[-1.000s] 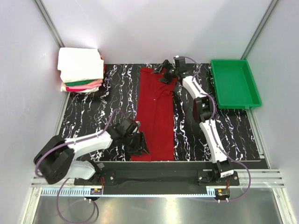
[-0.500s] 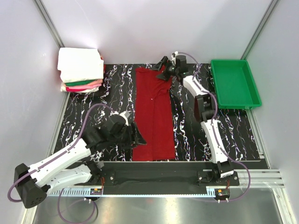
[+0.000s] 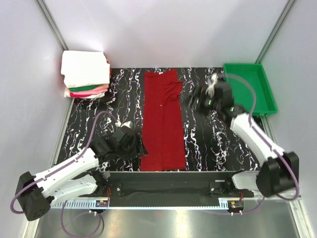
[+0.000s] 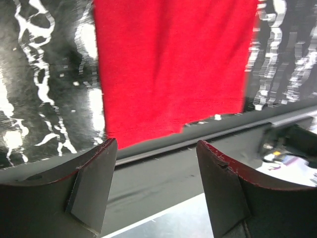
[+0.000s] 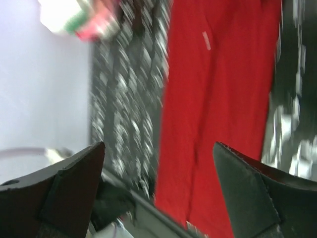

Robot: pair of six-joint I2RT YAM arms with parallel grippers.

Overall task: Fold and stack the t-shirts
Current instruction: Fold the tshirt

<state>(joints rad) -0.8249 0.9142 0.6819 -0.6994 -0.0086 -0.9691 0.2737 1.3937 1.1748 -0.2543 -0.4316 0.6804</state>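
Observation:
A deep red t-shirt (image 3: 162, 119) lies folded into a long strip down the middle of the black marbled table, with a small white tag. It also shows in the left wrist view (image 4: 173, 64) and the right wrist view (image 5: 218, 99). A stack of folded t-shirts (image 3: 85, 74) in white, green and pink sits at the back left. My left gripper (image 3: 134, 147) is open and empty, just left of the shirt's near end. My right gripper (image 3: 198, 101) is open and empty, blurred, above the table to the right of the shirt's far half.
A green plastic tray (image 3: 249, 89) stands at the back right. The table's near edge has a black rail (image 3: 168, 186). White walls close in the left, back and right sides.
My right gripper has let go of the shirt's far end and pulled back to the right and nearer. My left gripper has drawn back left from the shirt's near end.

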